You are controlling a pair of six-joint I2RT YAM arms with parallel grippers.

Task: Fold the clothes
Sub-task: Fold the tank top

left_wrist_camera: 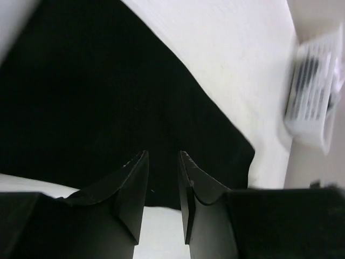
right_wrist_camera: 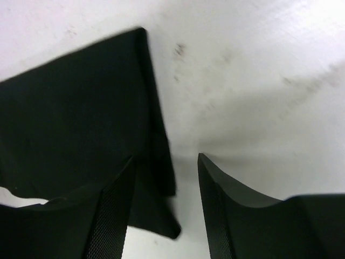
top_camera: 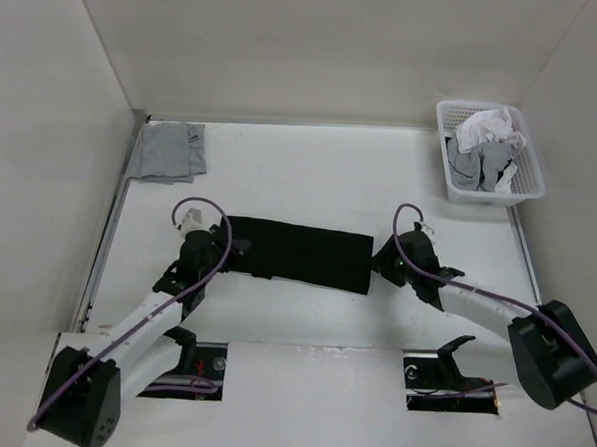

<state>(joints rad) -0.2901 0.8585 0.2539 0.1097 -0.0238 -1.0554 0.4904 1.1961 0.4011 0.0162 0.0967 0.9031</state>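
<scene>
The clothes (top_camera: 297,251), a black garment, lie flat on the white table as a long folded strip between my two arms. My left gripper (top_camera: 220,241) is at the strip's left end. In the left wrist view the left gripper (left_wrist_camera: 163,156) is open by a narrow gap above the black fabric (left_wrist_camera: 108,97), with nothing between the fingers. My right gripper (top_camera: 380,263) is at the strip's right end. In the right wrist view it (right_wrist_camera: 166,158) stands about half open over the edge and corner of the clothes (right_wrist_camera: 75,118), not pinching them.
A white basket (top_camera: 490,194) with white and grey clothes stands at the back right, and its blurred side (left_wrist_camera: 312,91) shows in the left wrist view. A light grey garment (top_camera: 167,152) lies folded at the back left. White walls enclose the table.
</scene>
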